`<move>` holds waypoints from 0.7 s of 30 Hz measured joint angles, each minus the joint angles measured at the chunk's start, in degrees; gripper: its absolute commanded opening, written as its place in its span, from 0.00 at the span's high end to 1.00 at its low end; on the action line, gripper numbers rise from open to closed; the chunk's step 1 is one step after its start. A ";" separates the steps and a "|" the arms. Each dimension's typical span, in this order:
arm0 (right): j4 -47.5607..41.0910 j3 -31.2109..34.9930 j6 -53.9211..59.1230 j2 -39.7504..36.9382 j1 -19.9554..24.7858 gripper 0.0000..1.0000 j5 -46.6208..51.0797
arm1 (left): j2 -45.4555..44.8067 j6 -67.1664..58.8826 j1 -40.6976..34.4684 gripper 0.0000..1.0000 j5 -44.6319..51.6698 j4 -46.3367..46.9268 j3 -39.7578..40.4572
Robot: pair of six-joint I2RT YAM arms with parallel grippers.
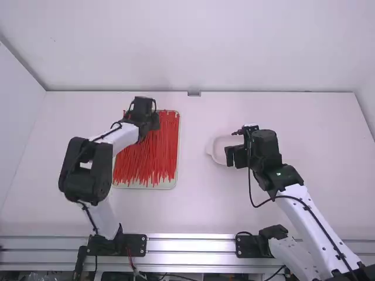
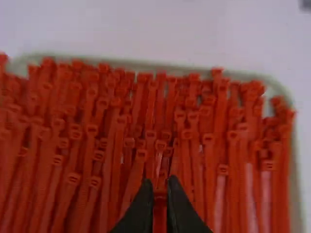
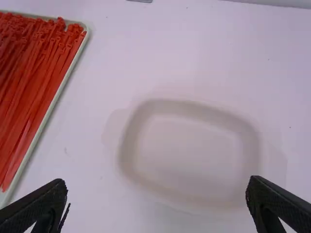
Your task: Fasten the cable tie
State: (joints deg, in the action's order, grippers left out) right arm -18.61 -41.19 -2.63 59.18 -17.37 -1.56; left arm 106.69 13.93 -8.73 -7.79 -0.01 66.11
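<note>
A heap of red cable ties lies lengthwise on a pale tray left of the table's middle. My left gripper is down at the far end of the heap. In the left wrist view its black fingers are shut on one red cable tie, near the ties' heads. My right gripper hangs to the right above a white dish. Its fingers stand wide open, with the empty dish below them.
The tray's rim shows just past the tie heads, and its right edge runs beside the dish. Bare white table lies around the dish and to the far right. A metal rail runs along the front edge.
</note>
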 measured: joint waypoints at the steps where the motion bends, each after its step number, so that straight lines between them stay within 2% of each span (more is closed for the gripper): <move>1: 0.00 0.00 -0.17 0.02 0.00 0.02 -0.09 | -1.90 -0.02 0.00 0.98 0.00 0.87 0.48; 10: 0.00 0.00 -0.13 0.02 0.00 0.01 -0.04 | -18.93 0.00 0.00 0.98 -0.02 9.66 1.40; 21: 0.09 0.00 -0.37 0.02 0.02 0.01 -1.25 | -32.20 0.02 0.00 0.98 0.00 19.08 1.31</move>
State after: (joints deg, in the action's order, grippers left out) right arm -18.52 -41.19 -3.01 59.20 -17.34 -2.81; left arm 74.50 13.96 -8.73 -7.79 19.07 67.42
